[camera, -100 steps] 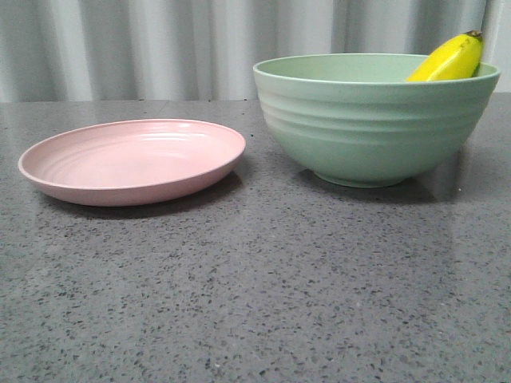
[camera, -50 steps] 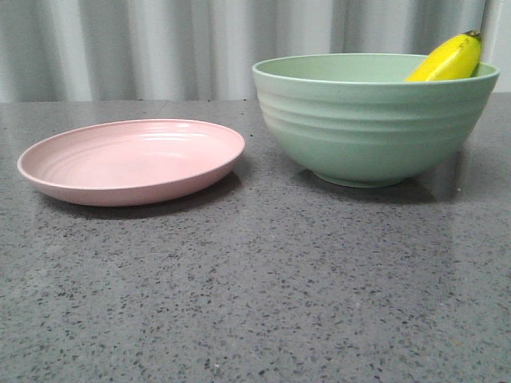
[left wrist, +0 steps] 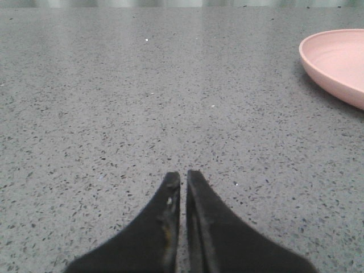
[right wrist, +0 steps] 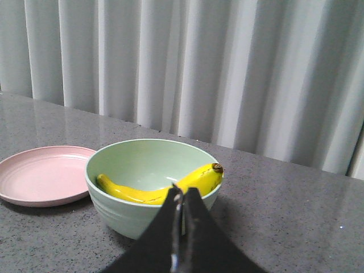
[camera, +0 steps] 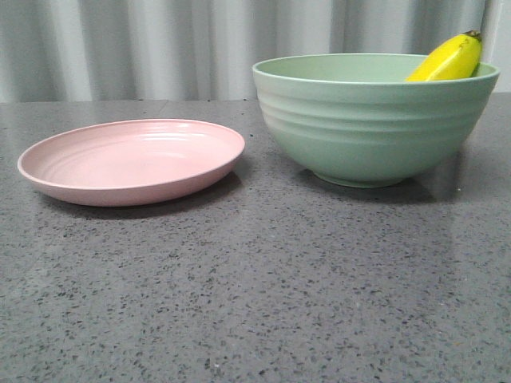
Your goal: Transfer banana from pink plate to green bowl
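Both pincers are sitting with their jaws pressed together and nothing between them — the left pincer (left wrist: 180, 177) is hovering low over bare speckled grey surface (camera: 263, 295), with the plate (left wrist: 339, 62) lying well apart from it, and the right pincer (right wrist: 182, 193) is hanging above the surface just short of the bowl (right wrist: 151, 187), its tips overlapping the bowl's near rim in the wrist view. In the front view, neither pincer is showing. The banana (right wrist: 156, 189) is lying inside the bowl (camera: 374, 116), curving along the inner wall, with one dark-tipped end (camera: 451, 57) leaning up over the rim on the side toward the right edge of the surface. The plate (camera: 132, 159) is sitting empty toward the left edge, just beside the bowl but not touching it. Pale pleated curtain (right wrist: 227, 68) is hanging behind the far edge.
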You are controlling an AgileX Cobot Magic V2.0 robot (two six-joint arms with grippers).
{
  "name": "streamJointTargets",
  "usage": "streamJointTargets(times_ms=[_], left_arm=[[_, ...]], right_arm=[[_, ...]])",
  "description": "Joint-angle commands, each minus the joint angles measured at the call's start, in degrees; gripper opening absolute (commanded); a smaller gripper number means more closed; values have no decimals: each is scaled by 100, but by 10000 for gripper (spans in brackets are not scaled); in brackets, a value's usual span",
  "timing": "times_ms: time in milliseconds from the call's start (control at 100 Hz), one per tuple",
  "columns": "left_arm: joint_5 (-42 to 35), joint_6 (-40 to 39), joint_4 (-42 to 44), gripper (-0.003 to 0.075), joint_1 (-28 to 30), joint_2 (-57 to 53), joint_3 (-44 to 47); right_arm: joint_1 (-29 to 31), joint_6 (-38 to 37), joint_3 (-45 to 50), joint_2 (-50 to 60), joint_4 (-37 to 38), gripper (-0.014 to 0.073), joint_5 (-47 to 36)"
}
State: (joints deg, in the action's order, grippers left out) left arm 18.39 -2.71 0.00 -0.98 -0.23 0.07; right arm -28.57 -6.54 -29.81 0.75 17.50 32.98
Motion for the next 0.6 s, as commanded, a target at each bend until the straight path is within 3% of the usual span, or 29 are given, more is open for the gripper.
streamJointTargets(times_ms=[0, 100, 170, 310, 430, 590], left_arm=[[-210, -58, -33, -19, 14, -184, 146], [-210, -58, -33, -19, 14, -184, 146], [-210, -58, -33, -19, 14, -184, 146], [-210, -58, -33, -19, 14, -184, 146], [-210, -58, -33, -19, 14, -184, 146], [-210, -58, -33, -19, 14, -184, 146]], right_arm=[[28, 8, -128, 44, 133, -79, -436], [28, 20, -128, 44, 154, -79, -436], [68, 88, -128, 44, 617, -79, -436], [716, 88, 271, 44, 582, -79, -855], [1656, 88, 996, 44, 144, -79, -2050], [2769, 88, 1989, 44, -1089, -79, -3820]])
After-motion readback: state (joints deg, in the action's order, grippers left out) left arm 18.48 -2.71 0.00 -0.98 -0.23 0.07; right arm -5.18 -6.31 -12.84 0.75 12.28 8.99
